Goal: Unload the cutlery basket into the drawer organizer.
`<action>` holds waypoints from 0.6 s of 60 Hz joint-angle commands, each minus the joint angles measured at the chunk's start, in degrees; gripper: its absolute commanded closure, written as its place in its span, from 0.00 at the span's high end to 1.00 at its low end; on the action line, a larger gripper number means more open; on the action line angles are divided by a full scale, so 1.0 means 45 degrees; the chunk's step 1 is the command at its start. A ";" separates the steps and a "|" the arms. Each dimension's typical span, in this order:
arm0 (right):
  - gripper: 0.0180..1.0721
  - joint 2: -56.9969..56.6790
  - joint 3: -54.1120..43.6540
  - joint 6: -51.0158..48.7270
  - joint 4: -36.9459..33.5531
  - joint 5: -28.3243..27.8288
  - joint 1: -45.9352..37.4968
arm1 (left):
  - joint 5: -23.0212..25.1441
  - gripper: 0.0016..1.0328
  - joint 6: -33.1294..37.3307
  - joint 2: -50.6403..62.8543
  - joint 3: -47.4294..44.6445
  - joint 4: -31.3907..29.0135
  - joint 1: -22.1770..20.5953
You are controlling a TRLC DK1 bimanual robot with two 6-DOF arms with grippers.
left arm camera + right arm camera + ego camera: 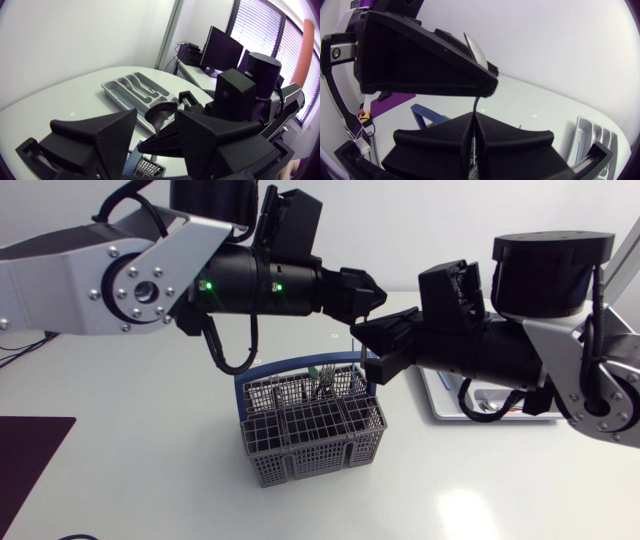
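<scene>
Above the grey cutlery basket [310,428] my two grippers meet tip to tip. My right gripper [473,120] is shut on the thin handle of a metal spoon [476,50], whose bowl points up. In the left wrist view the spoon's bowl [161,114] stands between the spread fingers of my left gripper [155,119], which is open. In the head view the left gripper [368,288] sits just above the right gripper [378,340]. The grey drawer organizer [132,90] lies beyond them on the table and holds several pieces of cutlery.
The basket has a blue handle [252,372] and several pieces of cutlery stand in its back compartments. In the head view my right arm covers most of the organizer [440,402]. A dark purple mat [30,445] lies at the table's left edge.
</scene>
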 commanded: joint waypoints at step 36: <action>0.06 -0.0833 0.0957 -0.5710 -0.5200 -0.4547 -0.5816 | -0.0409 0.78 0.1493 -0.1665 -0.0588 -0.0895 0.0253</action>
